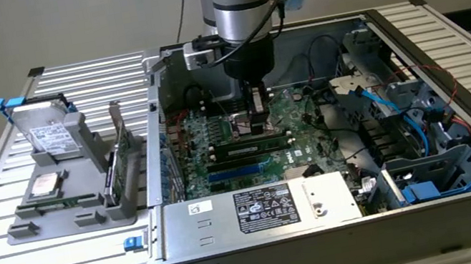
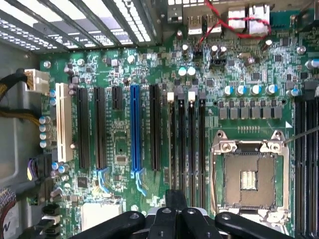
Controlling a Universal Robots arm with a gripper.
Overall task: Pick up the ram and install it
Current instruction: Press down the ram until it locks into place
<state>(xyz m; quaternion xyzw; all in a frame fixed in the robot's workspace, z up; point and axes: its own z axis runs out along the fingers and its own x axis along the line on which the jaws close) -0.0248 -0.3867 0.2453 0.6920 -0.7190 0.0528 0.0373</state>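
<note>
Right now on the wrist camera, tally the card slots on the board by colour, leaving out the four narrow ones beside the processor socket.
White slot: 1
Blue slot: 1
Black slots: 4, one of them short
Total: 6

A plain beige wall (image 1: 52,26) rises behind the slatted aluminium table (image 1: 2,238).

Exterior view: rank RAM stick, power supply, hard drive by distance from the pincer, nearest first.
From the pincer, over the motherboard:
1. RAM stick, just below it, in the slots.
2. Power supply, at the case's front edge.
3. Hard drive, propped in the grey holder, on the exterior view's far left.
</note>
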